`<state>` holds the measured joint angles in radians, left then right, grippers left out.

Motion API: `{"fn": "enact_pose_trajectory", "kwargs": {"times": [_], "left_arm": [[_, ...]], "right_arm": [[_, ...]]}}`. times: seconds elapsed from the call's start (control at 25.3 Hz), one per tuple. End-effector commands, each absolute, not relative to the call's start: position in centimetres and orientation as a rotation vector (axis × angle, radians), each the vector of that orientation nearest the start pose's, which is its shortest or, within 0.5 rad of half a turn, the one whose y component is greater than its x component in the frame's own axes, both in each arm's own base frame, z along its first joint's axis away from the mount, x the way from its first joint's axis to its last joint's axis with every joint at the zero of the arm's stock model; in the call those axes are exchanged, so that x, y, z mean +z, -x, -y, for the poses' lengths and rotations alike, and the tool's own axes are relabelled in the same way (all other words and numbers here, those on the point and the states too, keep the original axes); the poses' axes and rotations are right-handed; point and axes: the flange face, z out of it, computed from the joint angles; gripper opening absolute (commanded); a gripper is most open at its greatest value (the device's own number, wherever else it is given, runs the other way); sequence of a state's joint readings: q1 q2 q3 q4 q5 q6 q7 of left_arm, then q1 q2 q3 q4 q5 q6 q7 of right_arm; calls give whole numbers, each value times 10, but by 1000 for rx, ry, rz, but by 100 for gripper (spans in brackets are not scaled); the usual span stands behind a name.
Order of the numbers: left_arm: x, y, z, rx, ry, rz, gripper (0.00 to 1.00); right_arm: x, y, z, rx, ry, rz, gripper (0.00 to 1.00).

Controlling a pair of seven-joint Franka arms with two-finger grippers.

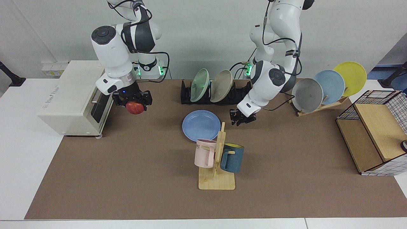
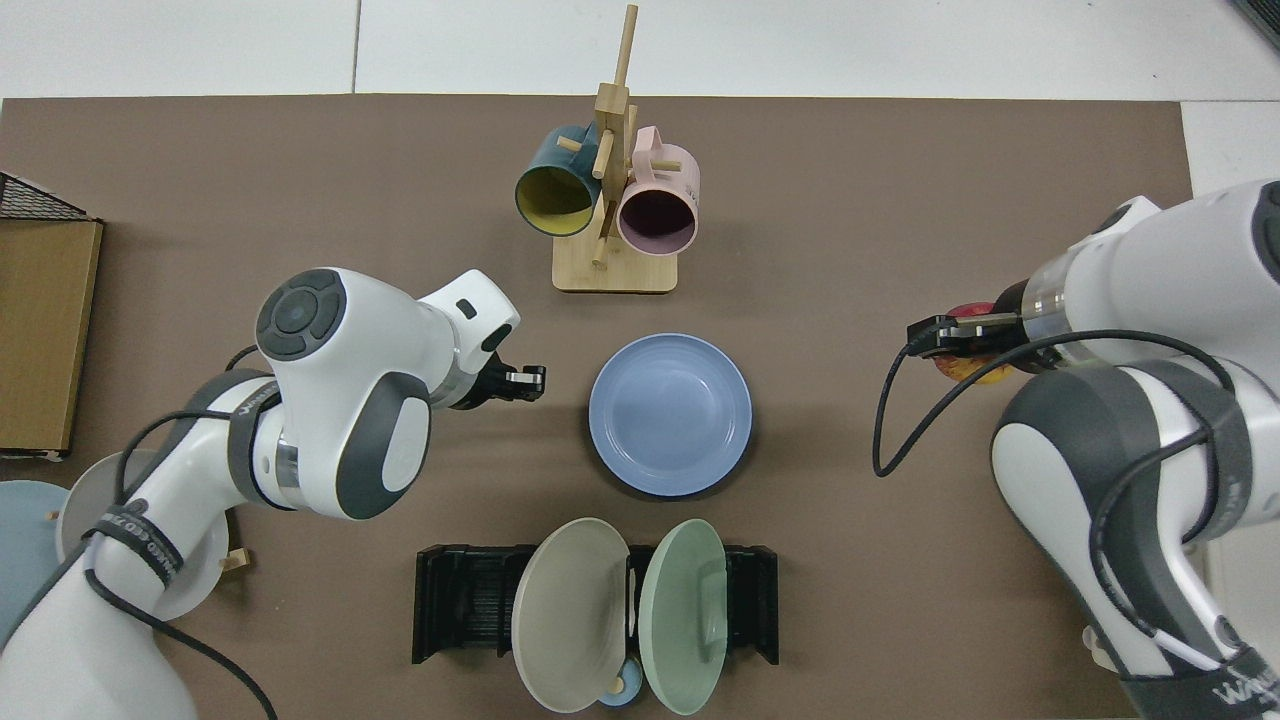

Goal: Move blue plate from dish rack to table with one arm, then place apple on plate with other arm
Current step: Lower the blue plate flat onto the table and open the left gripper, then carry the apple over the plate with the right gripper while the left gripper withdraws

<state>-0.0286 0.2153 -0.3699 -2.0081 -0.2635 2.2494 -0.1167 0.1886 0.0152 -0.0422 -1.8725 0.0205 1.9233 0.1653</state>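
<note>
The matte round blue plate lies flat on the desk's brown felt mat, mid-desk, between the black slotted dish rack and the wooden mug tree. The left gripper hangs just beside it, narrowly parted, empty. The right gripper clamps the red apple, mostly hidden from above.

A periwinkle-blue plate lies at centre frame on the brown tabletop; a red apple hangs at upper left, beside a white toaster oven.
</note>
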Motion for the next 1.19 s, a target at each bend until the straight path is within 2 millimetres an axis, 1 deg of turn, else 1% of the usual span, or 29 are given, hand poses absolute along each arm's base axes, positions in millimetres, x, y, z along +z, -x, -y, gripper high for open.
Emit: {"fn": "enact_pose_trajectory", "kwargs": {"times": [0.0, 0.08, 0.12, 0.16, 0.2, 0.24, 0.28, 0.36, 0.4, 0.43, 0.47, 0.55, 0.59, 0.63, 0.67, 0.75, 0.91, 0.99, 1.07, 1.15], "left_arm": [[415, -558, 207, 58, 3312, -225, 32], [447, -559, 191, 23, 3225, -258, 42], [463, -559, 184, -6, 3187, -268, 46], [477, -559, 171, -8, 3158, -254, 48], [488, -557, 164, 2, 3142, -252, 53], [504, -555, 159, 3, 3136, -242, 59], [519, -554, 153, 1, 3134, -223, 60], [538, -554, 138, 16, 3130, -189, 66], [550, -551, 135, 12, 3127, -193, 69], [560, -548, 134, 9, 3123, -207, 75], [569, -548, 130, 9, 3112, -229, 80], [586, -547, 119, 24, 3097, -259, 88], [595, -546, 115, 31, 3096, -269, 94], [603, -545, 113, 37, 3094, -282, 99], [612, -544, 111, 30, 3094, -293, 99], [620, -545, 110, 18, 3096, -290, 99], [615, -544, 108, 85, 3097, -287, 99], [624, -549, 109, 60, 3104, -292, 99], [624, -551, 109, 72, 3106, -292, 100], [624, -552, 110, 66, 3111, -295, 100]], "right_arm": [[501, -555, -129, -66, 3103, -116, 0], [496, -555, -153, -85, 3096, -149, 0], [495, -554, -164, -90, 3093, -159, 0], [492, -555, -174, -85, 3093, -175, 0], [490, -554, -183, -79, 3093, -187, 0], [491, -553, -195, -87, 3094, -194, 0], [488, -553, -208, -77, 3094, -202, 0], [482, -556, -232, -68, 3092, -249, 0], [476, -556, -245, -58, 3094, -274, 0], [468, -555, -254, -44, 3102, -294, 0], [464, -558, -264, -49, 3103, -309, 0], [458, -562, -286, -51, 3099, -342, 0], [452, -564, -293, -44, 3098, -364, 0], [448, -566, -299, -47, 3097, -375, 0], [443, -567, -309, -54, 3096, -376, 0], [429, -566, -323, -53, 3099, -380, 0], [392, -568, -345, -68, 3088, -405, 0], [374, -568, -347, -52, 3091, -431, 0], [361, -567, -349, -33, 3105, -433, 0], [353, -566, -345, -20, 3115, -431, 0]]}}
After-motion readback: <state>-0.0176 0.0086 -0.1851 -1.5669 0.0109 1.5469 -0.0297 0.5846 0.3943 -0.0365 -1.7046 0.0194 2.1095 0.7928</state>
